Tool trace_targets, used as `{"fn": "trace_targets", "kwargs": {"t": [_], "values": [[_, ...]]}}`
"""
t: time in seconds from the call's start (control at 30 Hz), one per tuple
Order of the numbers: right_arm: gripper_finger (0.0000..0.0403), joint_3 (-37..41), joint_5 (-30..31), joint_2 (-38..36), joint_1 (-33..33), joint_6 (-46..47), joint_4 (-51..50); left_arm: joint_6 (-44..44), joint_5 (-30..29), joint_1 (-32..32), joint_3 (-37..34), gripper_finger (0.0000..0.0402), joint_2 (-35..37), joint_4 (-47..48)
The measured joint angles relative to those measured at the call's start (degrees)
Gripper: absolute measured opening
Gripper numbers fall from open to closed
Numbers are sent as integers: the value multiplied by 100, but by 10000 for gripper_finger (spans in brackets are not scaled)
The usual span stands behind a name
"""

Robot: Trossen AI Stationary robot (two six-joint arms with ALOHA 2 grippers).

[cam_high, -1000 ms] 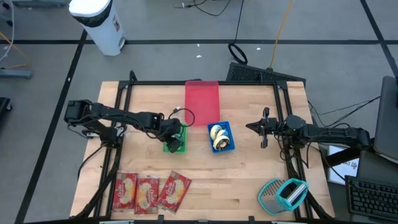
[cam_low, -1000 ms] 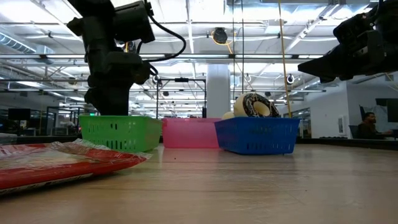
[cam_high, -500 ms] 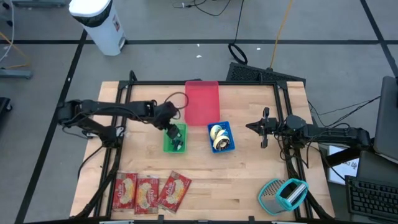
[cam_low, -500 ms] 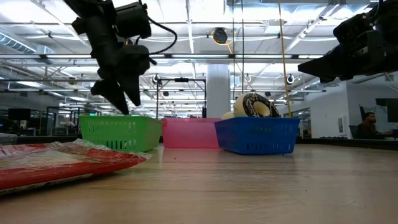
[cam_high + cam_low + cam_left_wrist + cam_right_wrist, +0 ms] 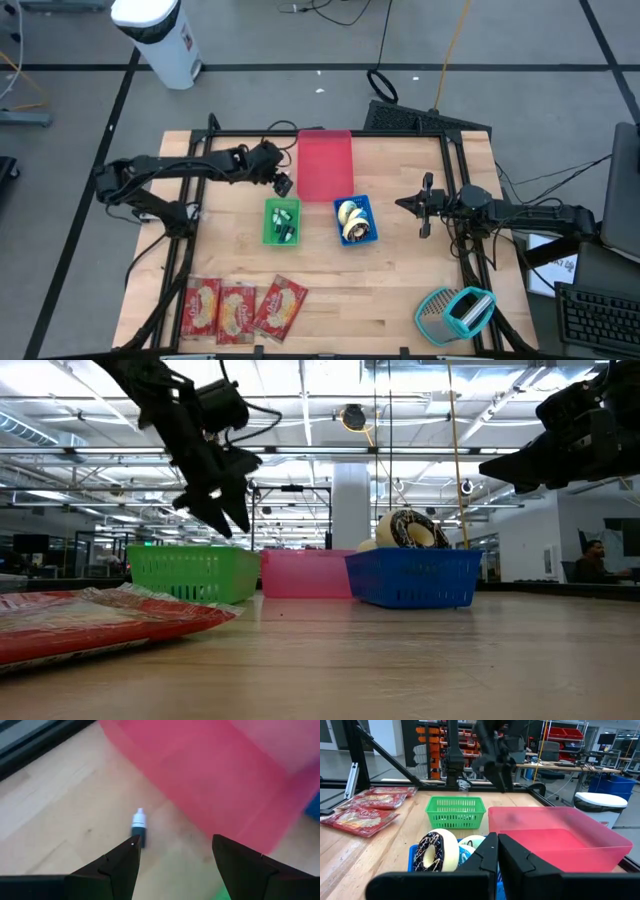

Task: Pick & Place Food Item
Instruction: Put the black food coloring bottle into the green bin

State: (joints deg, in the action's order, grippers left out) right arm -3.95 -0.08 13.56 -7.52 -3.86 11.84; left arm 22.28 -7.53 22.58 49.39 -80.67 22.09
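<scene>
high view: my left pincer hangs empty, fingers apart, just beyond the green basket near the bench's middle; food item lies inside it, so likely placed. right pincer is together, parked near the right edge.

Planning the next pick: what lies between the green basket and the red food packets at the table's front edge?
Nothing: in the high view, only bare wooden table separates the green basket from the red food packets.
</scene>
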Motion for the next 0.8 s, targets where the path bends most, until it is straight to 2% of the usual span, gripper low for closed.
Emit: {"fn": "trace_targets", "kwargs": {"t": [0.47, 0.8], "values": [[4, -1, 0, 1, -1, 0, 0, -799, 24, 512, 0, 248, -1502, -537], [4, 0, 0, 0, 0, 0, 0, -899, 338, 737, 11, 244, -1824, -701]]}}
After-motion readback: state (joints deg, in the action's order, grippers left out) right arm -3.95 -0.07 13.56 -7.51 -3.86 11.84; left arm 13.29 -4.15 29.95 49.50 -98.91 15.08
